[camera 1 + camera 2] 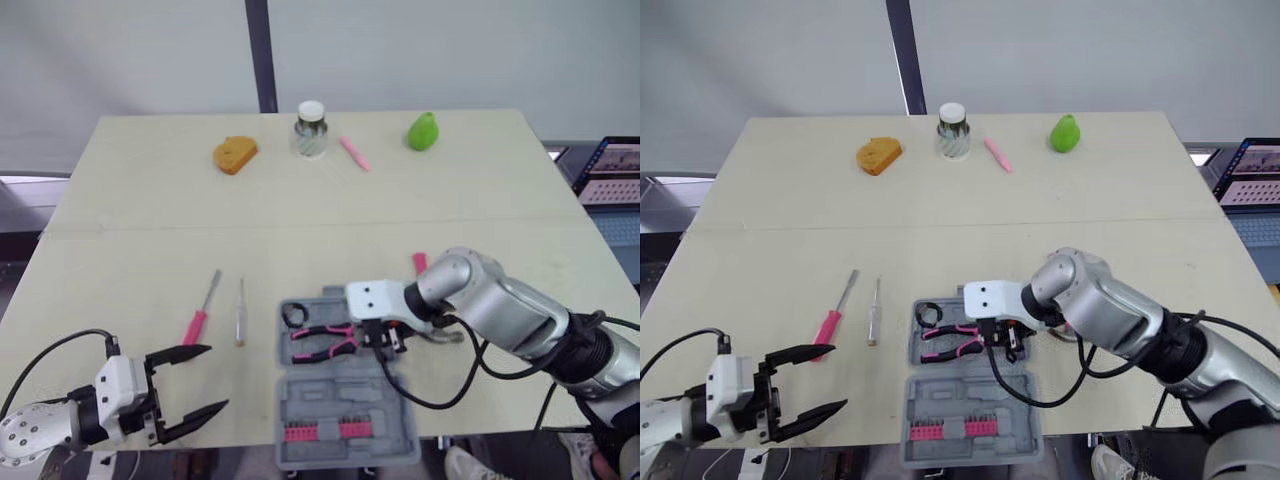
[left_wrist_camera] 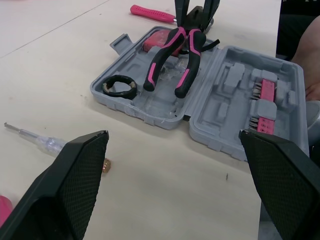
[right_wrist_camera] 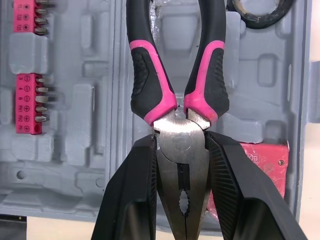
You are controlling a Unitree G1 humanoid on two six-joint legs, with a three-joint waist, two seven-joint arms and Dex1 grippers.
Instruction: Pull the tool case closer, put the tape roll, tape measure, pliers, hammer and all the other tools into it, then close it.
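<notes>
Right wrist view showed the right gripper (image 3: pixel 181 145) clamped on the metal head of the pliers (image 3: pixel 150 85), whose handles lay over the open tool case (image 3: pixel 75 130). The left gripper (image 1: pixel 213 378) gaped wide near the case's left side.

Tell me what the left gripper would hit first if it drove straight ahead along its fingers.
Most likely the open tool case: the left gripper points across the table at its near edge. Height is hard to judge, so it could pass over the rim.
</notes>
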